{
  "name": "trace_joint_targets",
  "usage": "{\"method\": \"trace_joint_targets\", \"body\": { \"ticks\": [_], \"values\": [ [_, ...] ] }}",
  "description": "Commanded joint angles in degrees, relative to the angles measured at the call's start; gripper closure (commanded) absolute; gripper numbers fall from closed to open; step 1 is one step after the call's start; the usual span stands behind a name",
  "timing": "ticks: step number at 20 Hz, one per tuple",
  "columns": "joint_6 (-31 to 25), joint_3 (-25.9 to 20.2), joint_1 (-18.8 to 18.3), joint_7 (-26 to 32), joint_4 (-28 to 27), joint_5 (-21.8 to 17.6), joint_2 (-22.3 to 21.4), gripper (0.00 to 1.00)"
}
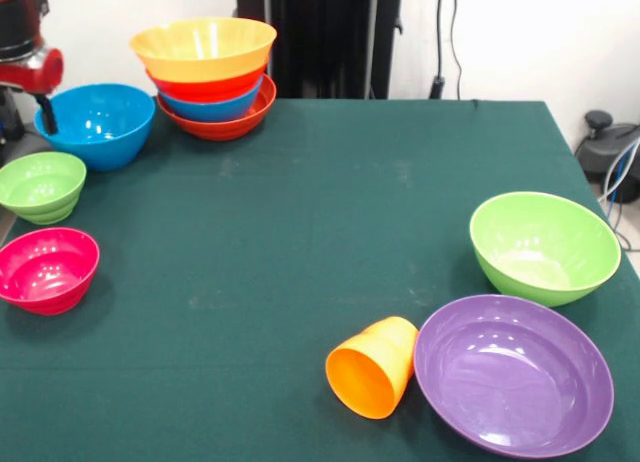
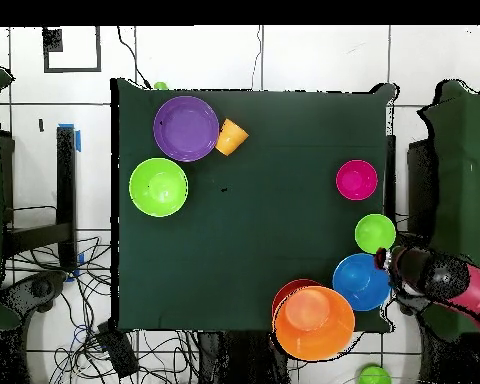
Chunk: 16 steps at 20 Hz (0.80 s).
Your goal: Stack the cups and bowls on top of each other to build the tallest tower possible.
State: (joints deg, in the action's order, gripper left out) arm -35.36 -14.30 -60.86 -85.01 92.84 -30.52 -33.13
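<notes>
The gripper [image 1: 45, 115] hangs at the blue bowl's [image 1: 100, 123] rim, beside the tower [image 1: 205, 74]; its opening cannot be made out.

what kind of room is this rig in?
Looks like a robotics lab, not a home: a green-clothed table holding only plastic bowls and a cup, loose cables on a tiled floor, and the red arm at the table's edge.

Premises present as a robotics laboratory: green-clothed table [image 2: 244, 200] on a white tiled floor [image 2: 314, 60], loose cables [image 2: 94, 330] trailing alongside, black equipment stand [image 1: 320, 37] against a bare wall.
</notes>
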Motion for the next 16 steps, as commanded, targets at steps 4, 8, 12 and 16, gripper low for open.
{"method": "trace_joint_targets", "body": {
  "ticks": [4, 8, 12, 16],
  "values": [
    [0.8, -4.6, 1.1, 5.1, 0.8, -3.1, 4.0, 0.00],
    [3.0, -3.7, 2.0, 3.7, -0.6, -4.5, 6.7, 0.00],
    [4.1, -3.5, 2.8, 2.7, -0.6, -4.7, 6.8, 0.00],
    [4.2, -4.2, 4.2, 2.6, -1.0, -4.7, 6.1, 0.00]
  ]
}}
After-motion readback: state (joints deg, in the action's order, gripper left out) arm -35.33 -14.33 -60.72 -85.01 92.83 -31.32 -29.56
